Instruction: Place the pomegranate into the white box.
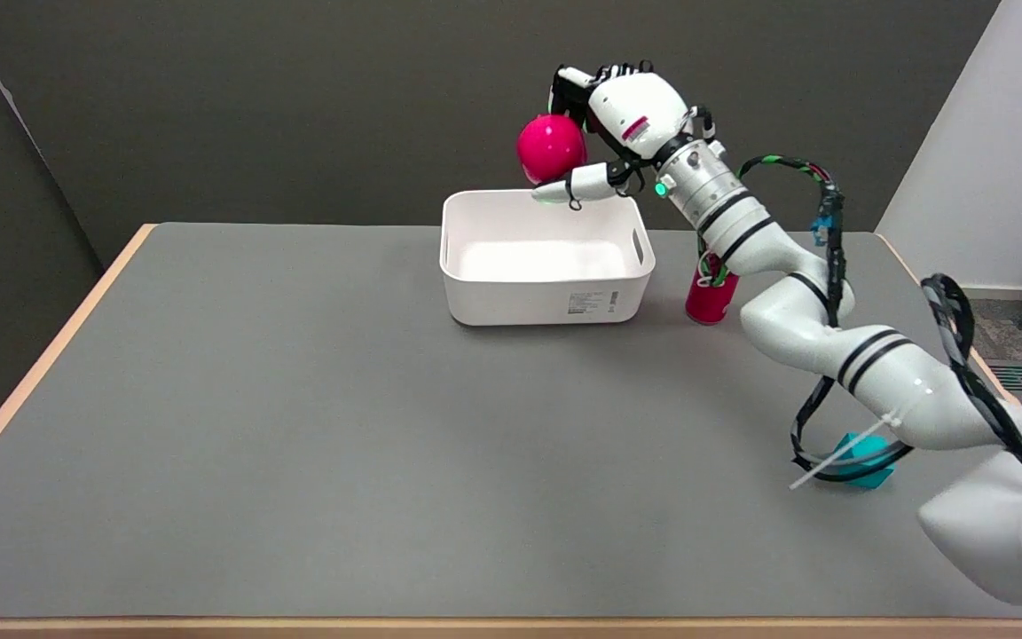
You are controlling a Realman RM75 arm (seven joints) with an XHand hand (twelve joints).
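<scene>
The pomegranate point(550, 147), a glossy magenta ball, hangs in the air above the far rim of the white box point(546, 300). My right hand point(615, 124) grips it from the right, with one finger under it and the others curled over its top. The white box stands on the grey table at centre back and looks bare inside. The far side of the pomegranate is hidden by the fingers.
A red can point(710, 297) stands just right of the box, partly behind my forearm. A teal block point(862, 460) lies near the table's right edge under my arm. A black cable point(830, 240) loops off the forearm. Grey table point(298, 426) stretches left and forward.
</scene>
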